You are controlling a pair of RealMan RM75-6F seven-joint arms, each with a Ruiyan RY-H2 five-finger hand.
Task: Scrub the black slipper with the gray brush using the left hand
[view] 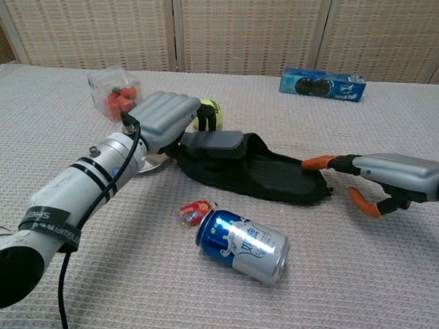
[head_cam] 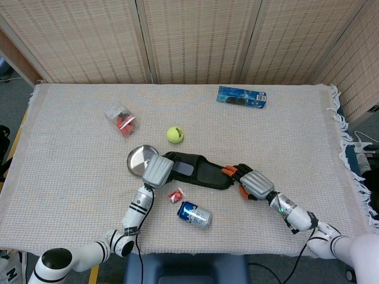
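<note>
**Head view: brush held on slipper at frame centre**

Head view and chest view are both filled by a table (head_cam: 71, 177) covered in a pale woven cloth. Near the middle of the head view, the black slipper (head_cam: 204, 173) is seen lying lengthwise, its one end toward the left. The gray brush (view: 214, 144) is held against the slipper's left end by the left hand (head_cam: 157, 170), whose fingers are closed around it. At the slipper's right end, the right hand (head_cam: 254, 184) is placed with its orange-tipped fingers spread; the fingertips are seen at the slipper's edge, and no object is grasped by them.

Toward the upper right of the head view, a blue cookie box (head_cam: 241, 97) is laid flat. A blue drink can (head_cam: 195, 215) is found on its side below the slipper, with a small red wrapper (head_cam: 176, 195) just beside it. A round metal dish (head_cam: 141, 159) is partly covered by the left hand. A clear tub of red pieces (head_cam: 121, 120) sits at upper left, and a tennis ball (head_cam: 174, 135) lies just above the slipper.
</note>
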